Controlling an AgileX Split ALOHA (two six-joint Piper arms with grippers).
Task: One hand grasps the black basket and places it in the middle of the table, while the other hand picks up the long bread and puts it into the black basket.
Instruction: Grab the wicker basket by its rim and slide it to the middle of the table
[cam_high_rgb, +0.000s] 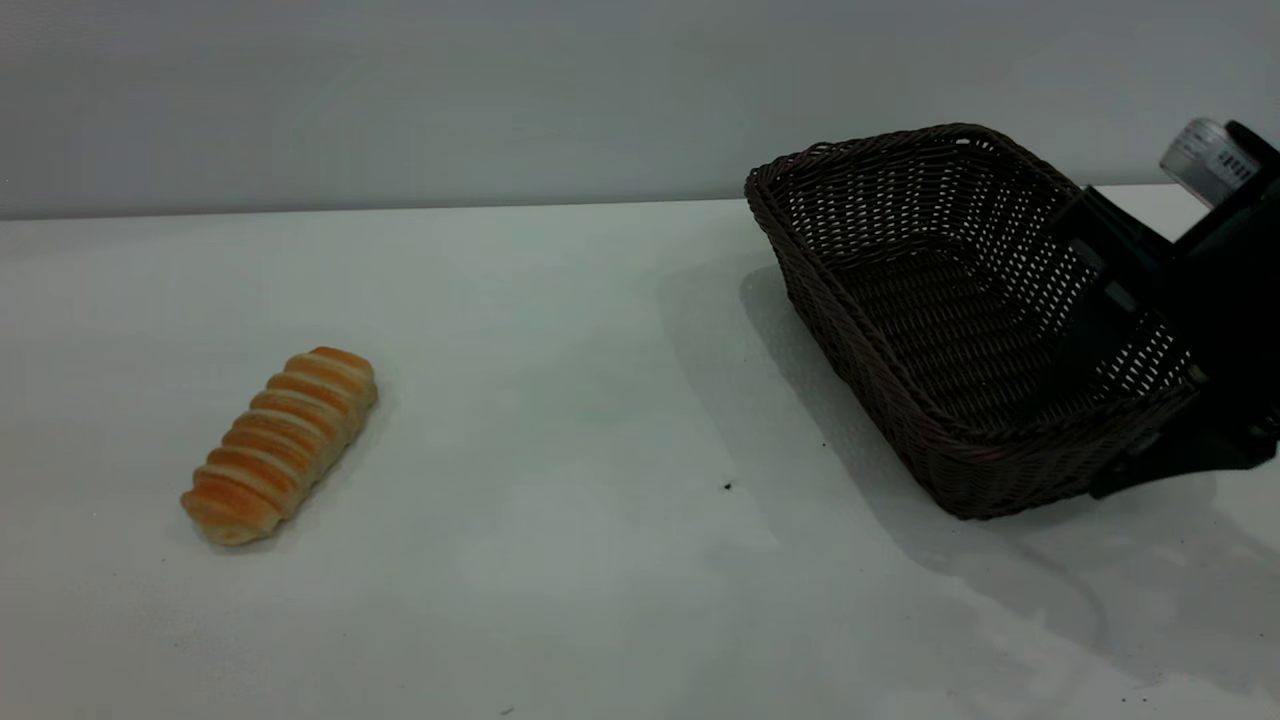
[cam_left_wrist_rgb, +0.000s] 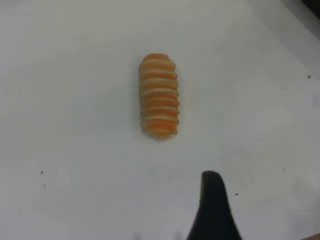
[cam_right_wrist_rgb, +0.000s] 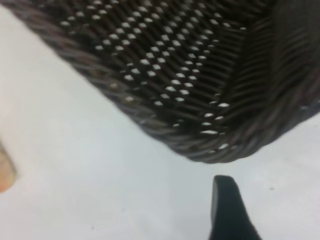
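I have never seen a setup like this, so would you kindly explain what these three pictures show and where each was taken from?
This is a two-armed robot at a white table. The wide picture comes from a camera on the robot's side, looking out over the table; the other two come from cameras on each arm's wrist.

The long bread lies alone on the table's left side. The left wrist picture looks down on it, with one black fingertip of the left gripper showing above the table, touching nothing.

On the right, the black basket is empty and resting flat on the table. The right gripper, still open, straddles its wall at the right, one finger inside and one outside. The right wrist picture shows the basket's corner close up.
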